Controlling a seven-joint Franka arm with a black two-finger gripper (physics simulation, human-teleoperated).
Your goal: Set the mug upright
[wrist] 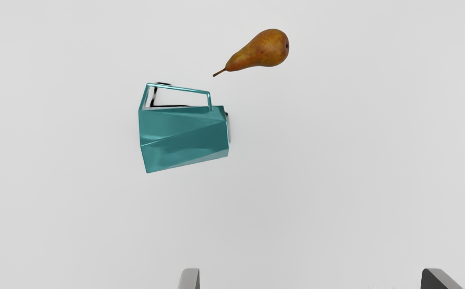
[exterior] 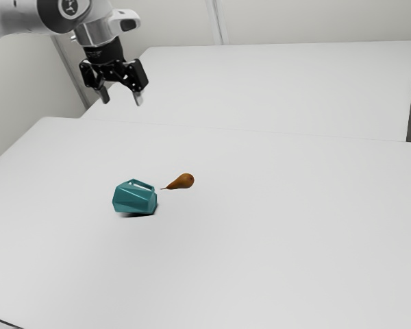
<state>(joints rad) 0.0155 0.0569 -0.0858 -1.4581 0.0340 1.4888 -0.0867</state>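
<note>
Empty, w/ fingers [wrist: 189, 280] spread wide, the robot's hand [exterior: 122, 102] hangs high over the worktop [exterior: 274, 267]; the teal mug [wrist: 184, 134] is below and out ahead of it. The mug lies on its side, prob. kept from rolling by its faceted shape, and isn't yet as the task wants it. Its handle [wrist: 180, 88] juts away from the hand, toward a brown pear [wrist: 270, 48] resting farther out, stem near the mug but not touching. The hand's wide spread prob. suits a grasp, tho the pear leaves less room on the handle's side.
</note>
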